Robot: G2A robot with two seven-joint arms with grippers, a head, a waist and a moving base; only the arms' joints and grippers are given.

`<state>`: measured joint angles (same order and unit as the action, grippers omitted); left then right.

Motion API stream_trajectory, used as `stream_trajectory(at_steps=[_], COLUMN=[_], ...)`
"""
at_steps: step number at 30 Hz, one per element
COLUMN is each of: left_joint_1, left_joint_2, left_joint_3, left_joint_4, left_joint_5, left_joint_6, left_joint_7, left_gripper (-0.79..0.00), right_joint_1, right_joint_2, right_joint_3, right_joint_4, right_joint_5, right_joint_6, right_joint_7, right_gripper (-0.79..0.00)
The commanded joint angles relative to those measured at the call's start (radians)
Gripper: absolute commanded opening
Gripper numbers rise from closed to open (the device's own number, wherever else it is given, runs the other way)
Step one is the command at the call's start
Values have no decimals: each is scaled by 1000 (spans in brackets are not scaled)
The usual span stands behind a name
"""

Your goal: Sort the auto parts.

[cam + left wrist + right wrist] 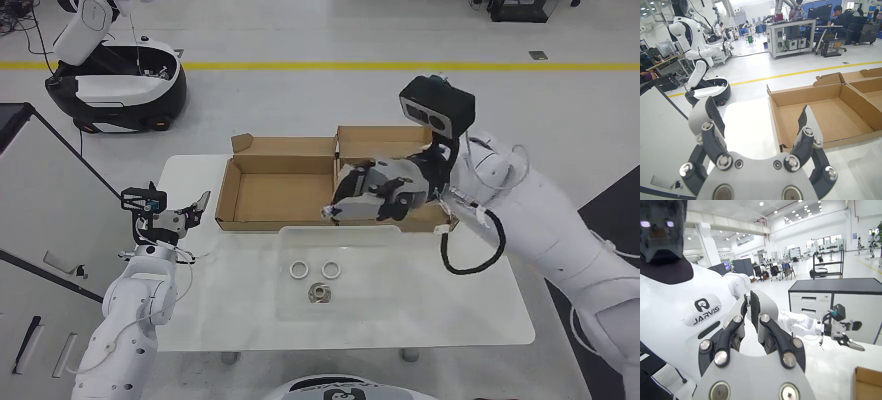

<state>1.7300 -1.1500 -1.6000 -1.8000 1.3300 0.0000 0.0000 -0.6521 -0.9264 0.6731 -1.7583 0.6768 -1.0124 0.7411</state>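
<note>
Right gripper (749,296) pinching threaded fitting (748,300) at fingertips (755,306) only; likely slipping into wrong cardboard box (275,195). Left gripper (757,101) hanging open.

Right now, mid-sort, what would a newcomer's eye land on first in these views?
The right gripper, shut on a small ridged metal part, hangs above the open cardboard boxes at the far side of the table. Next comes the clear tray mid-table, holding two rings and a gear-like part. The left gripper sits open by the table's left edge.
</note>
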Motion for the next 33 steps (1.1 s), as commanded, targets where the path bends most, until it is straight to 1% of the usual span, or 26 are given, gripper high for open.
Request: stream_trajectory(at_steps=[1, 5, 9, 17, 21, 23, 25, 26, 27, 31, 33], left_joint_1=[0, 0, 0, 0, 0, 0, 0, 0, 0, 0, 0], left_joint_2=[0, 0, 0, 0, 0, 0, 0, 0, 0, 0, 0], left_joint_3=[0, 0, 0, 0, 0, 0, 0, 0, 0, 0, 0], left_joint_4=[0, 0, 0, 0, 0, 0, 0, 0, 0, 0, 0], left_joint_5=[0, 0, 0, 0, 0, 0, 0, 0, 0, 0, 0], left_joint_6=[0, 0, 0, 0, 0, 0, 0, 0, 0, 0, 0], left_joint_7=[0, 0, 0, 0, 0, 0, 0, 0, 0, 0, 0], left_gripper=[0, 0, 0, 0, 0, 0, 0, 0, 0, 0, 0], right_joint_1=[-33, -93, -138, -174, -169, -161, -146, -145, -139, -133, -135], right_joint_2=[-7, -28, -60, -130, -159, -166, -166, -167, -165, -167, -169], right_joint_3=[35, 93, 142, 179, 180, 175, 166, 162, 159, 147, 140], right_joint_4=[-28, -72, -98, -121, -110, -80, -44, -36, -18, -6, -9], right_joint_5=[29, 111, 209, 270, 241, 185, 97, 89, 54, 33, 57], right_joint_6=[0, 0, 0, 0, 0, 0, 17, 11, 26, 33, 23], right_joint_7=[3, 26, 67, 67, 67, 67, 84, 77, 93, 100, 89], right_gripper=[-785, -785, -785, -785, -785, -785, -785, -785, -785, -785, -785])
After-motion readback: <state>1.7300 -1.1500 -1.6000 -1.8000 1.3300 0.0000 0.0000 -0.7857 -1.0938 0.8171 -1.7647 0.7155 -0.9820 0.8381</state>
